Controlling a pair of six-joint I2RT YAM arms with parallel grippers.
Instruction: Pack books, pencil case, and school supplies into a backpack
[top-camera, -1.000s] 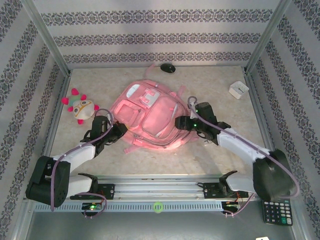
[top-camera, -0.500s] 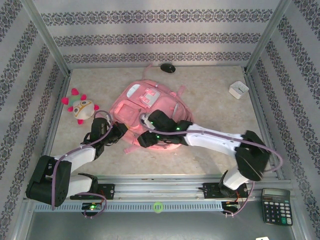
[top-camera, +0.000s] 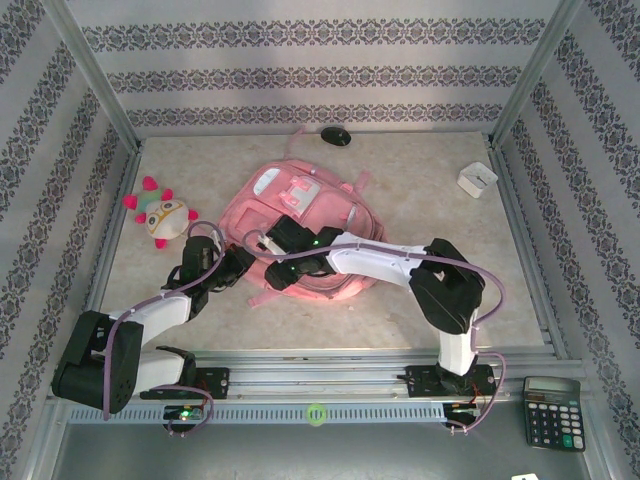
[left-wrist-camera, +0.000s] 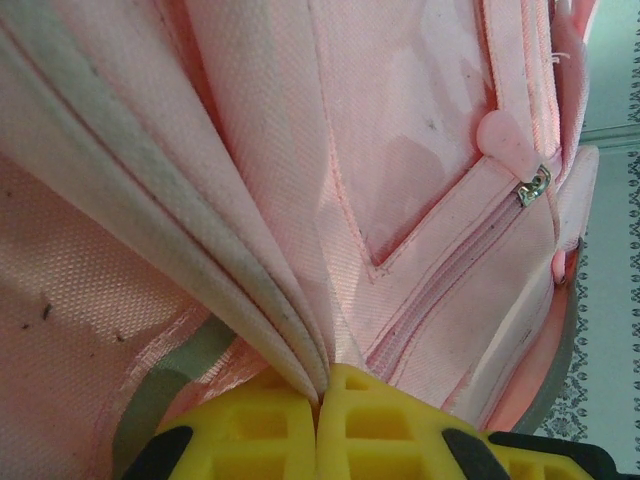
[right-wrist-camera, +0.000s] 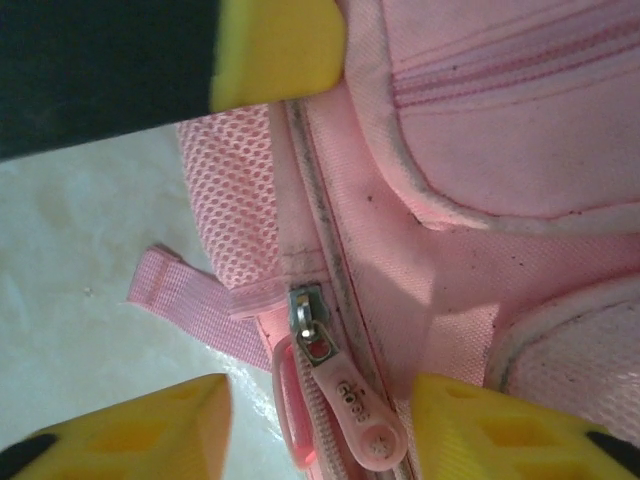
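Patterned wallpaper lines three sides of a pale speckled table (top-camera: 420, 260). At its middle lies the pink backpack (top-camera: 320, 215), flat, front pockets up, with a strap trailing toward the far edge. A plush toy (top-camera: 160, 216) sits well to its left, a white box (top-camera: 477, 179) near the far right corner, and a dark oval thing (top-camera: 335, 137) at the far edge. A calculator (top-camera: 552, 410) rests off the table, at the near right.

From above, the left claw (top-camera: 238, 264) sits at the backpack's near left edge. The left wrist view shows its yellow fingers (left-wrist-camera: 260, 425) pressed together on a bunched fold of pink fabric, which fans out from the pinch. Beside the fold runs a closed zip with a small metal pull (left-wrist-camera: 535, 183).

The right arm reaches across the backpack, putting the right claw (top-camera: 268, 247) on its left part, near the left claw. In the right wrist view this claw (right-wrist-camera: 318, 400) stands open, its fingers (right-wrist-camera: 150, 430) wide apart on either side of a pink zip tab (right-wrist-camera: 345, 400). The tab hangs from a metal slider on a zip along the backpack's edge. Neither finger touches the tab. Pink mesh (right-wrist-camera: 235, 190) and a short webbing loop (right-wrist-camera: 185, 298) lie just beside the zip, over bare table.
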